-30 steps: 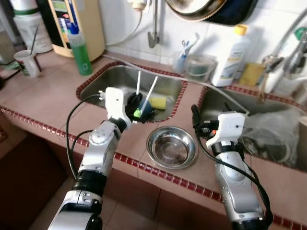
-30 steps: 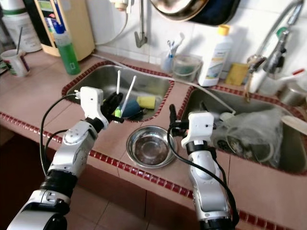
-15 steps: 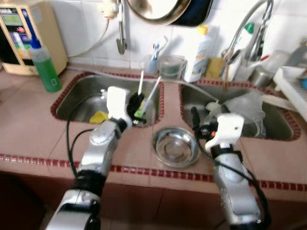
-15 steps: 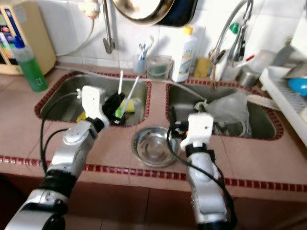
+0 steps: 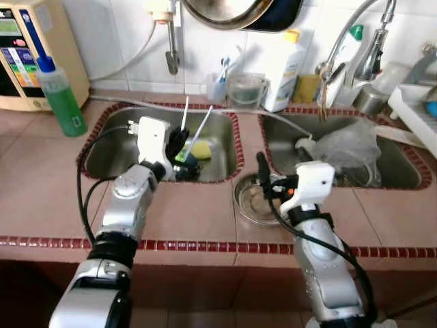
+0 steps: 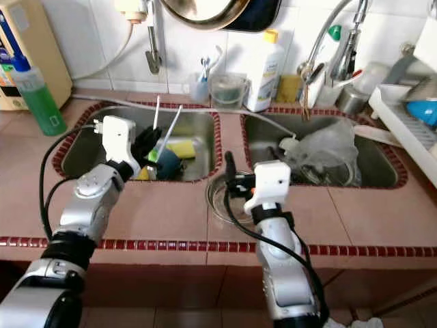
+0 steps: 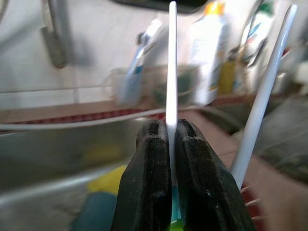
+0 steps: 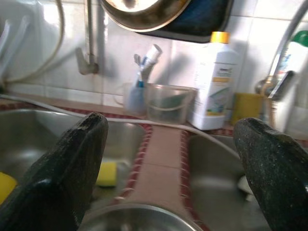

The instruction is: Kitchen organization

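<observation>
My left gripper (image 5: pixel 179 145) hangs over the left sink (image 5: pixel 116 150), shut on a thin white stick (image 7: pixel 172 62) that rises straight up between its fingers. A second white stick (image 7: pixel 264 96) leans beside it; something green and teal sits at the base of both. A steel bowl (image 5: pixel 251 203) rests on the tiled strip between the two sinks, partly hidden behind my right arm. My right gripper (image 8: pixel 168 163) is open wide just above the bowl's rim, with nothing between its fingers (image 5: pixel 261 168).
A yellow sponge (image 5: pixel 203 148) lies in the left sink. The right sink (image 5: pixel 382 174) holds a clear plastic bag (image 5: pixel 345 145). A green bottle (image 5: pixel 61 102), toothbrush cup (image 5: pixel 218 87), clear cup (image 5: pixel 246 89), white detergent bottle (image 5: pixel 285 65) and tap (image 5: pixel 365 48) line the back.
The head camera has swung, shifting the whole scene. My left gripper still holds the white stick over the left sink. My right gripper now sits over the bowl, covering part of it.
</observation>
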Available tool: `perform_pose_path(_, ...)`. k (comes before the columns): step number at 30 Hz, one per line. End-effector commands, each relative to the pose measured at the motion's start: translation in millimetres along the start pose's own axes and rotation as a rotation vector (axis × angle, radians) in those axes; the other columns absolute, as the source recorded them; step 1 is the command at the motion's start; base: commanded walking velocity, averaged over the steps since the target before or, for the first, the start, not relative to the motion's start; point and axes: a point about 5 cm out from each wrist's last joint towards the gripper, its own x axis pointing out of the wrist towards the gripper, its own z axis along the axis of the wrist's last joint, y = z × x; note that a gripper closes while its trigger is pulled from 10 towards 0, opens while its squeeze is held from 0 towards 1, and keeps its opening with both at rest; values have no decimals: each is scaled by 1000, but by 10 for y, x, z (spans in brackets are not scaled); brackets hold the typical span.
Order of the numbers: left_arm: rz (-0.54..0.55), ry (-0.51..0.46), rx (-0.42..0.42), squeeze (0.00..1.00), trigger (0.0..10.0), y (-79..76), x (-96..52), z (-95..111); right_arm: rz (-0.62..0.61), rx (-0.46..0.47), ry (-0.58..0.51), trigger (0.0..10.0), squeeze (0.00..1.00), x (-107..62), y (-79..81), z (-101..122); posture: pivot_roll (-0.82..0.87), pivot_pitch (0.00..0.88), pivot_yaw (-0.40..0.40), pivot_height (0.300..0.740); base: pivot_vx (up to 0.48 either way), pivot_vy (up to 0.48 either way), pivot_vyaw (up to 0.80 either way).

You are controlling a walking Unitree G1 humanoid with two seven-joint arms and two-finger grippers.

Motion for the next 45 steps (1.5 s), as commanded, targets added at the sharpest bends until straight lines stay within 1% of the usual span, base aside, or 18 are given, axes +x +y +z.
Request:
perform_pose_path(1,33,4,-10,0,10000,79,-12,16,8,13,-20,10000,0,-5,37,46,-59,0,-15,740,0,0,0)
perform_pose_path(10,48,-28,-24,0,10000,100,-11,61,36,43,-32,10000,0,1,77,75,-50,0,-23,740,0,0,0)
perform_pose_path(16,73,-21,-21,0,10000,167,-9,77,52,42,-35,10000,0,0,85,85,-48,0,-26,740,0,0,0)
perform_pose_path(30,76,-24,-55,0,10000,153,2,69,81,57,-38,10000,0,-15,114,94,-52,0,-30,740,0,0,0)
perform_pose_path(45,71,-26,-65,0,10000,129,12,66,110,70,-37,10000,0,-22,152,99,-52,0,-34,740,289,0,0)
